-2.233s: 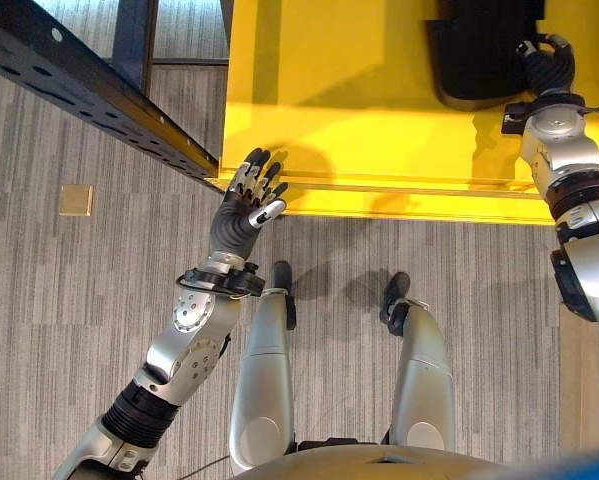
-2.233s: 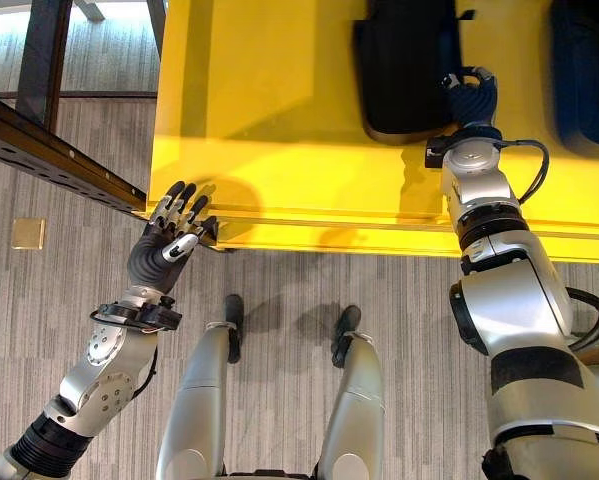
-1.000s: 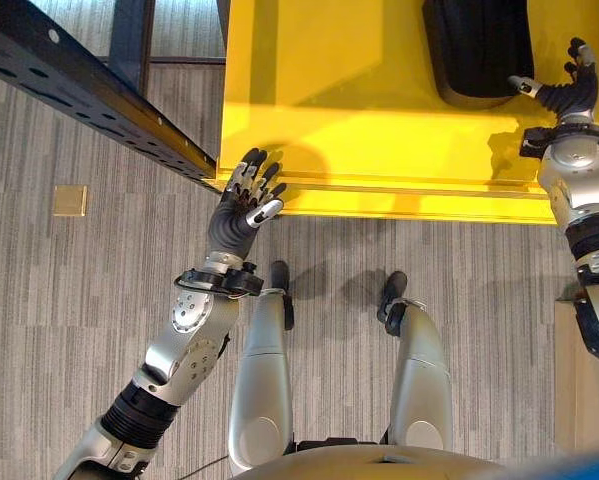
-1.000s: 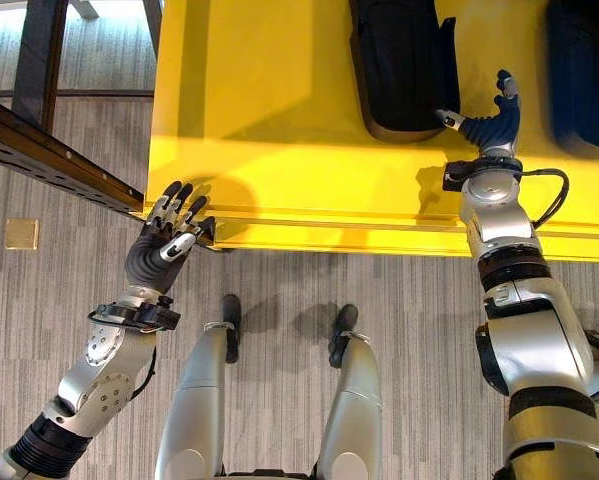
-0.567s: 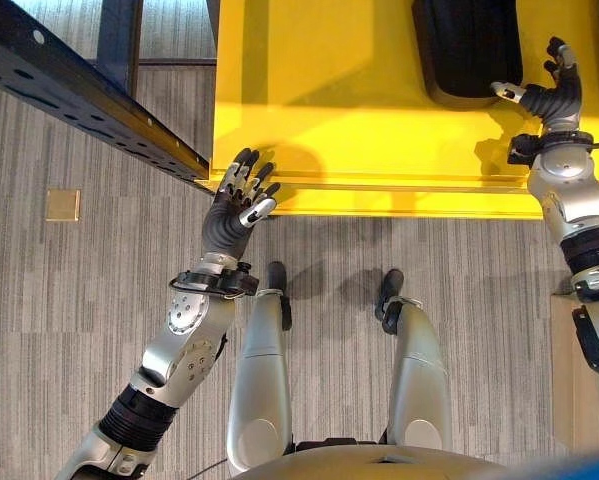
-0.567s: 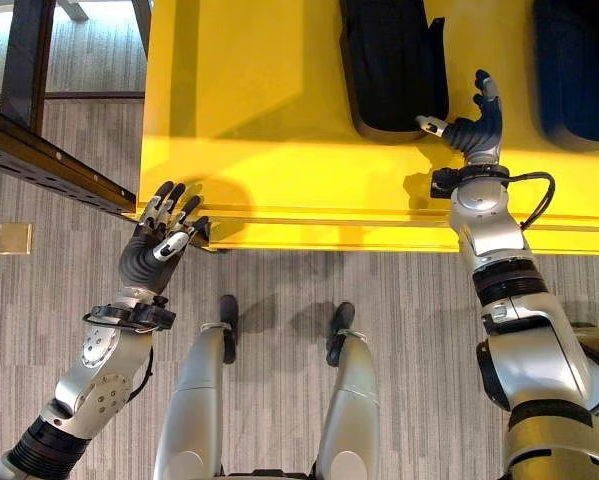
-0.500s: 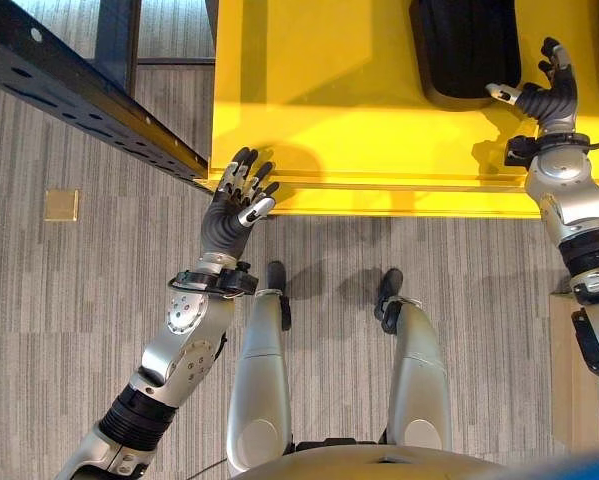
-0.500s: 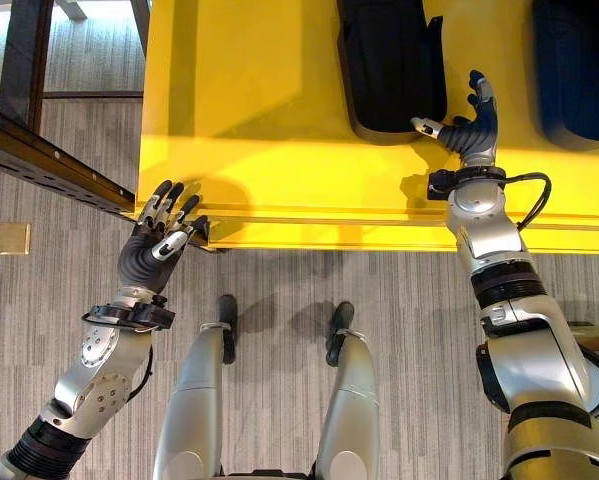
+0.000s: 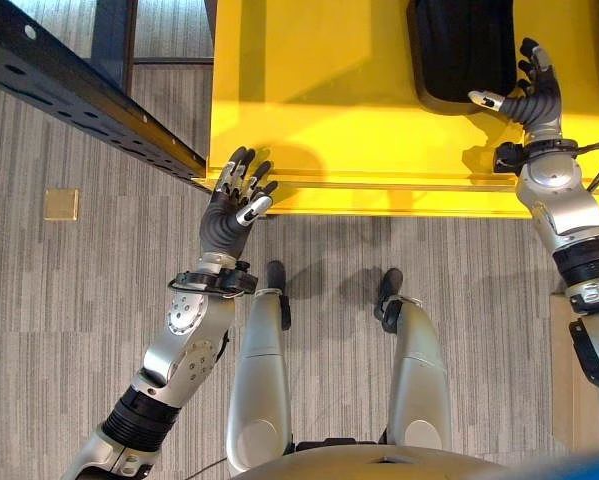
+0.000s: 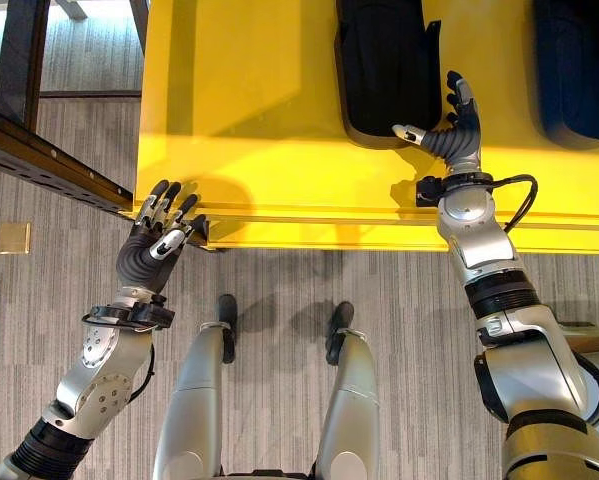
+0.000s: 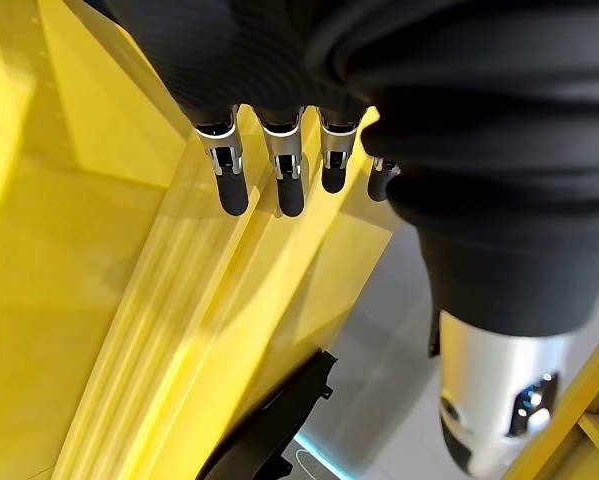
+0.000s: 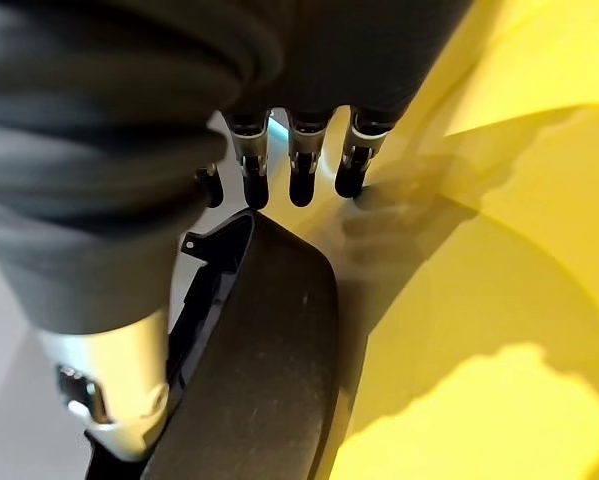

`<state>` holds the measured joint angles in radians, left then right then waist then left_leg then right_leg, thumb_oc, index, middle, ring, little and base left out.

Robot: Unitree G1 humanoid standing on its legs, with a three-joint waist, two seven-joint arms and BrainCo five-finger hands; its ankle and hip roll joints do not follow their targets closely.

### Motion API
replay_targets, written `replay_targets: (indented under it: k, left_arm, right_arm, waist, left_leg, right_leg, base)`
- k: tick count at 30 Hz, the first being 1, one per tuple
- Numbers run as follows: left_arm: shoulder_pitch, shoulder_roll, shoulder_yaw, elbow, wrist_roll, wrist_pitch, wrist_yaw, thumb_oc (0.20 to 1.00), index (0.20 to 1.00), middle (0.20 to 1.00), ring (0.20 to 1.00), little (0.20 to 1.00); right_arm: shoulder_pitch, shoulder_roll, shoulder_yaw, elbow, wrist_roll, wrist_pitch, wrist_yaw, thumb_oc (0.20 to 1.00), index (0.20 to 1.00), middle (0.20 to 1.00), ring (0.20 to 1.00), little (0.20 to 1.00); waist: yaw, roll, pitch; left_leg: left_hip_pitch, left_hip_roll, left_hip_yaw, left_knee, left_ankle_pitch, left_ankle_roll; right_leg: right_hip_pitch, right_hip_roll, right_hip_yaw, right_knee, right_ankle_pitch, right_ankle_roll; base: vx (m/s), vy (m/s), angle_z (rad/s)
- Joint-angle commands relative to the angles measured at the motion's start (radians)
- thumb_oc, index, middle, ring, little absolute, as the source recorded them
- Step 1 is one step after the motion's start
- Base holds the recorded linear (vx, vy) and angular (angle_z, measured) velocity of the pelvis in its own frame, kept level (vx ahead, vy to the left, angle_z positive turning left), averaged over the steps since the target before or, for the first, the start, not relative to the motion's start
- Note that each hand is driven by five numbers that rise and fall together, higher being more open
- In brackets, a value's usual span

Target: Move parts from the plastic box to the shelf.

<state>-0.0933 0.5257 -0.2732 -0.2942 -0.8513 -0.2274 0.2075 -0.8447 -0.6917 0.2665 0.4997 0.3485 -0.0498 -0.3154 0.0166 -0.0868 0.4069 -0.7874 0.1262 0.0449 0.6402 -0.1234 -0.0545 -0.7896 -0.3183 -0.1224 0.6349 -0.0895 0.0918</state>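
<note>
A big yellow plastic box [image 9: 329, 100] lies before me. A black moulded part [image 9: 459, 50] rests in it at the far side. My right hand [image 9: 534, 95] is open just off that part's near right corner, thumb stretched along the part's near edge and fingers straight; the right wrist view shows the fingers [image 12: 299, 170] past the black part [image 12: 269, 370]. Over the box's near left corner, my left hand [image 9: 229, 205] is open with its fingers [image 11: 279, 180] spread above the yellow rim [image 11: 179, 300]. It holds nothing. The dark metal shelf beam [image 9: 89, 100] runs along the left.
A second dark part [image 10: 579, 70] lies in the box further right. On the grey carpet at the left sits a small tan square [image 9: 61, 204]. A pale wooden surface [image 9: 559, 370] shows at the right edge.
My right hand came off the black part's right edge, opened, then moved left to the part's near right corner. The view has shifted a little. The left hand has stayed put.
</note>
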Motion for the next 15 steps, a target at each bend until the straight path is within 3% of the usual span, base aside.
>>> replay_targets:
  k: [1, 15]
  left_arm:
    - [-0.219, -0.074, 0.116, -0.22, 0.058, -0.158, -0.043, 1.0, 1.0, 1.0, 1.0, 1.0]
    - [-0.217, -0.076, 0.117, -0.22, 0.054, -0.159, -0.042, 1.0, 1.0, 1.0, 1.0, 1.0]
  right_arm:
    - [0.006, 0.009, -0.012, -0.038, -0.042, -0.028, 0.003, 1.0, 1.0, 1.0, 1.0, 1.0]
    - [0.006, 0.019, -0.028, -0.016, -0.049, -0.026, -0.011, 1.0, 1.0, 1.0, 1.0, 1.0]
  waist:
    - [-0.021, 0.049, -0.037]
    - [-0.02, 0.047, -0.04]
  left_leg:
    - [0.083, 0.103, -0.097, 0.026, -0.132, -0.082]
    - [0.076, 0.102, -0.1, 0.03, -0.132, -0.079]
  right_leg:
    - [0.056, -0.035, 0.04, 0.046, -0.068, 0.053]
    - [0.051, -0.032, 0.04, 0.047, -0.066, 0.054]
  base:
    - [0.0, 0.0, 0.0]
    - [0.0, 0.0, 0.0]
